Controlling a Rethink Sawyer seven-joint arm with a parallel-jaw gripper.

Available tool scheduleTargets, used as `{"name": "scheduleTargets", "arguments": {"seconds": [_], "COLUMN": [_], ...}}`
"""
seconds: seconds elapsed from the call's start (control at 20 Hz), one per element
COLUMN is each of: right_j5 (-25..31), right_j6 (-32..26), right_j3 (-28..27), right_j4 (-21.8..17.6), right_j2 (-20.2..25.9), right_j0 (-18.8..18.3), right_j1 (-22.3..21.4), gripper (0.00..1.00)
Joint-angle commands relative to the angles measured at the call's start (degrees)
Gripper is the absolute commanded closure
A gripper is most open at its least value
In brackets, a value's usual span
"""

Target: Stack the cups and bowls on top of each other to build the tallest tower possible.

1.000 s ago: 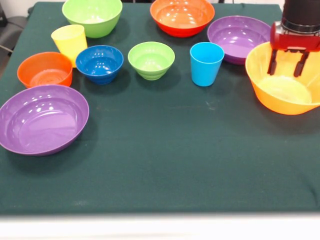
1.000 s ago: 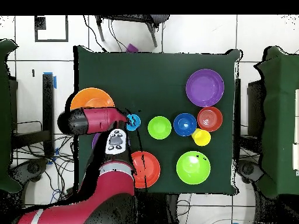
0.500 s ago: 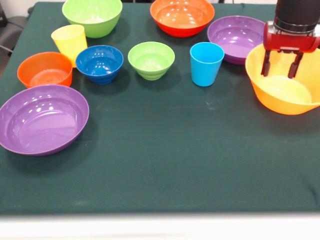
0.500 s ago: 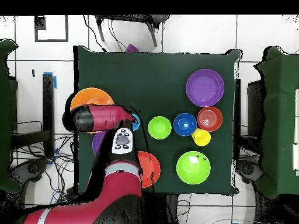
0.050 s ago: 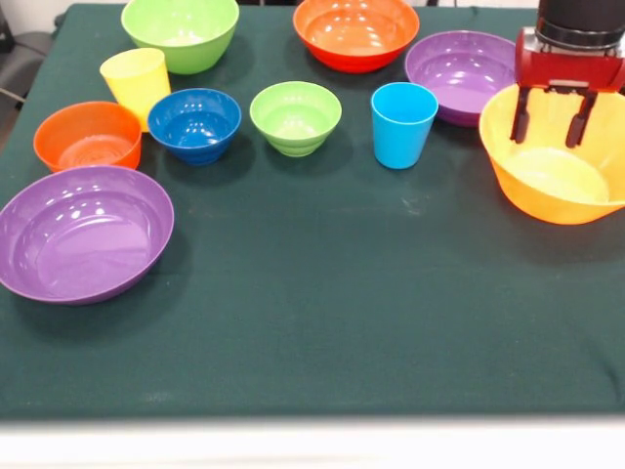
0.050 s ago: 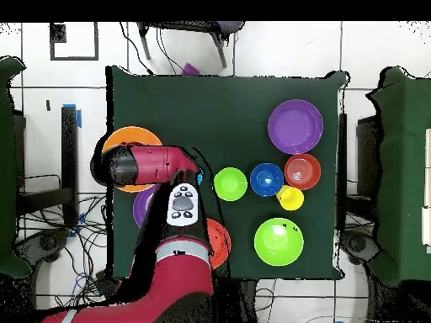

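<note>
Over the big orange bowl at the right, our gripper hangs open and empty, fingers straddling nothing, rising away from it.

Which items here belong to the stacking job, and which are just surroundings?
Job items: yellow cup; light blue cup; big orange bowl; two purple bowls; two green bowls; two red-orange bowls; dark blue bowl; open end effector.

Surroundings: green tablecloth; floor cables.
</note>
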Motion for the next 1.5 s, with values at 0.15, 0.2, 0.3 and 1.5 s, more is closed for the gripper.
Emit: {"name": "scheduleTargets", "arguments": {"seconds": [0.15,0.2,0.3,1.5], "right_j5": [6.71,6.56,6.46,3.08], "right_j6": [-3.83,-4.31,-5.36,-1.32], "right_j3": [-2.26,-2.58,-3.23,6.2], "right_j4": [-4.12,-4.37,-4.86,-8.51], "right_j2": [4.57,4.82,5.35,10.57], "right_j0": [-3.62,-4.1,-5.16,-9.3], "right_j1": [-0.31,0.1,0.71,0.0], "gripper": [0.0,0.0,0.0,0.0]}}
